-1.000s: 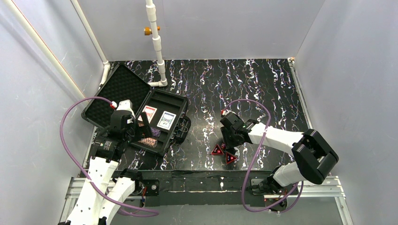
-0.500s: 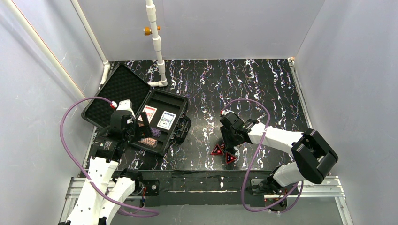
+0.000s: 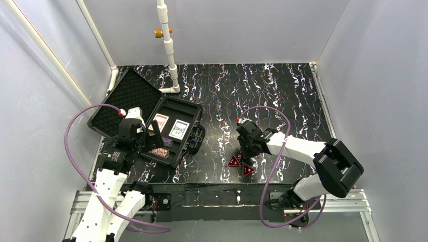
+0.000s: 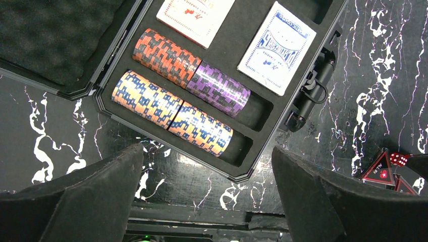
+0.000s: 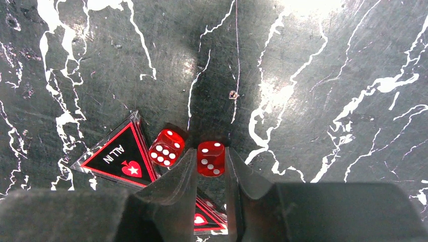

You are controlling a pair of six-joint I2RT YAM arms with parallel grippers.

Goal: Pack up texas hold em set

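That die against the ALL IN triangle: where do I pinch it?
Probably from straight above, pads on the die's far and near faces: the ALL IN triangle crowds its left, and the second die, between the right gripper's fingertips, sits close on its right.

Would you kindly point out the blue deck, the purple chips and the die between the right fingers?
blue deck [image 4: 276,48], left wrist view, face centre
purple chips [image 4: 218,88], left wrist view, stack's middle
die [image 5: 211,158], right wrist view, top face

3 pale grey walls [image 3: 227,30] enclose a black, white-veined table [image 3: 282,85], with a white pipe [image 3: 169,50] standing at the back.
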